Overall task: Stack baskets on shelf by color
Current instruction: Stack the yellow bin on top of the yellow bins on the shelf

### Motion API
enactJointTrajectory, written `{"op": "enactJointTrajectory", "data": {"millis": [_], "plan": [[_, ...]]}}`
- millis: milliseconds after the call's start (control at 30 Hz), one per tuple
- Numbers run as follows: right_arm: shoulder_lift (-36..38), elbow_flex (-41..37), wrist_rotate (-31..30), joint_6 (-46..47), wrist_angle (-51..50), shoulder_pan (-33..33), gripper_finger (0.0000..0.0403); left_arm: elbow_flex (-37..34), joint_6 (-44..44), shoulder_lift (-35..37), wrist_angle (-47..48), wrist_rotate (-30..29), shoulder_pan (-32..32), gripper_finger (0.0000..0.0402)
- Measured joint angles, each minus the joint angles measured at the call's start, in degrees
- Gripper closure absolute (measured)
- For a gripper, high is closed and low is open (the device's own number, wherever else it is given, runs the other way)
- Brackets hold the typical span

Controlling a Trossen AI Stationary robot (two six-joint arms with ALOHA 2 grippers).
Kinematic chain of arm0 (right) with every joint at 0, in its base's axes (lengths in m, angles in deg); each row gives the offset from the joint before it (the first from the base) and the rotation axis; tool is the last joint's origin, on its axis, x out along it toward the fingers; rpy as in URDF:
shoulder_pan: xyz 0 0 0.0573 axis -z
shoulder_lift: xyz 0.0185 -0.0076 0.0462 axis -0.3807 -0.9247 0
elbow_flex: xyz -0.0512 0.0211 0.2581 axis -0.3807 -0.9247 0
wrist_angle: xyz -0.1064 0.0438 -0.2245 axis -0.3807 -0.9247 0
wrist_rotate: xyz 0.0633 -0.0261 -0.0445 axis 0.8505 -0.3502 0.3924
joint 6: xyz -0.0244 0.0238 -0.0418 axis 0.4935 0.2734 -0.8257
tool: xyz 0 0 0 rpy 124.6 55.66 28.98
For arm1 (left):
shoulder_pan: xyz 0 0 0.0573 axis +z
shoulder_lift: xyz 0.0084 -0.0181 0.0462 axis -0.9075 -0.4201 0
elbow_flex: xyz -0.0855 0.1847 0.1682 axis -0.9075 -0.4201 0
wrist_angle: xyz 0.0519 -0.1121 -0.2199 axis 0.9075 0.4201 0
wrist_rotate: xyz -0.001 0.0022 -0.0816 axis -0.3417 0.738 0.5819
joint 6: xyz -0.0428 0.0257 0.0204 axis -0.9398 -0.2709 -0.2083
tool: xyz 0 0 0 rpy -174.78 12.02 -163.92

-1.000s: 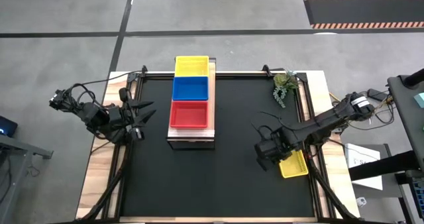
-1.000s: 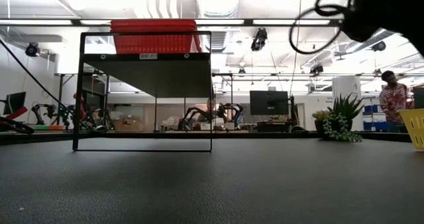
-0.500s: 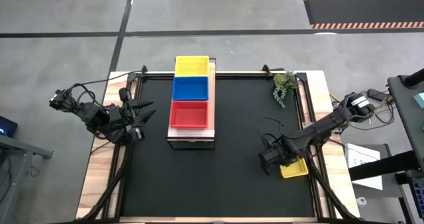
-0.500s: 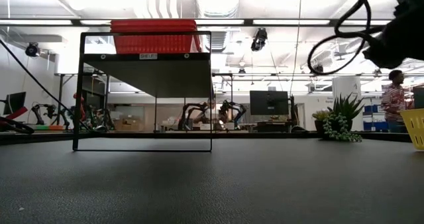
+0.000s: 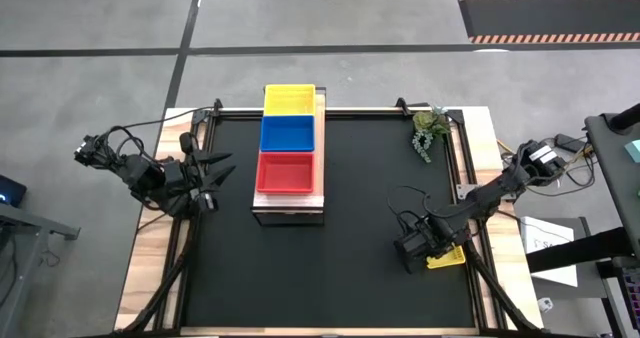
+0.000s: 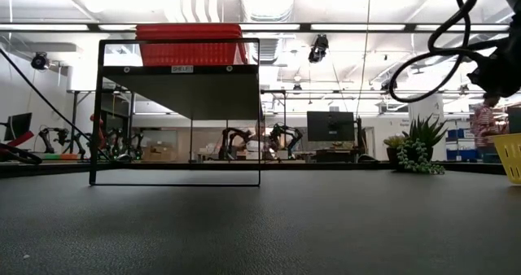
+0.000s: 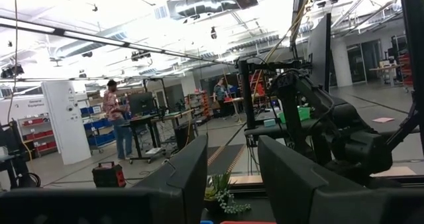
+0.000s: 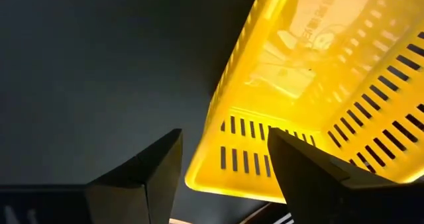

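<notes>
The shelf [image 5: 288,206] stands at the table's far middle. On its top sit a yellow basket [image 5: 289,99], a blue basket [image 5: 288,134] and a red basket [image 5: 286,172] in a row. Another yellow basket [image 5: 450,257] lies on the black mat by the right edge. My right gripper [image 5: 416,251] is open above this basket's left end. In the right wrist view one finger [image 8: 142,181] is over the mat and the other finger [image 8: 311,174] over the basket's slotted end wall [image 8: 246,154]. My left gripper [image 5: 216,173] waits open at the table's left edge. My right gripper comes at the yellow basket from above, pointing down, its open fingers on either side of the corner rim [image 8: 202,176]. Whether a finger touches the basket, I cannot tell. The basket lies flat on the mat.
A small potted plant [image 5: 428,130] stands at the far right corner. The black mat [image 5: 350,278] is bare between the shelf and the right arm. A person [image 6: 486,120] stands in the room beyond the table.
My right gripper has moved toward the table's near edge and a little toward the right edge, coming over the yellow basket on the mat. The basket has stayed where it was.
</notes>
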Motion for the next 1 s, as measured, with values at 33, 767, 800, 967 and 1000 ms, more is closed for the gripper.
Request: {"op": "enactJointTrajectory", "data": {"millis": [33, 767, 800, 967, 1000], "plan": [[-0.31, 0.0, 0.0, -0.05, 0.02, -0.14, 0.0189, 0.0, 0.0, -0.01, 0.0, -0.01, -0.01, 0.0283], [-1.68, 2.8, 0.09, -3.12, 3.31, 0.08, 0.039, 0.0, -0.02, 0.0, -0.02, -0.01, -0.02, 0.0283], [-1.68, 3.65, -0.04, -3.34, 2.58, 0.31, 0.039, 0.0, -0.02, 0.0, -0.02, 0.0, 0.0, 0.0283], [-1.68, 9.51, -5.15, -7.79, -5.13, 1.63, 0.0391, 0.0, -0.02, 0.0, -0.02, -0.01, -0.01, 0.0283], [-1.68, 11.08, -7.09, -8.95, -6.9, 2.0, 0.0391, 0.0, -0.02, 0.0, -0.02, 0.0, -0.01, 0.0283]]}}
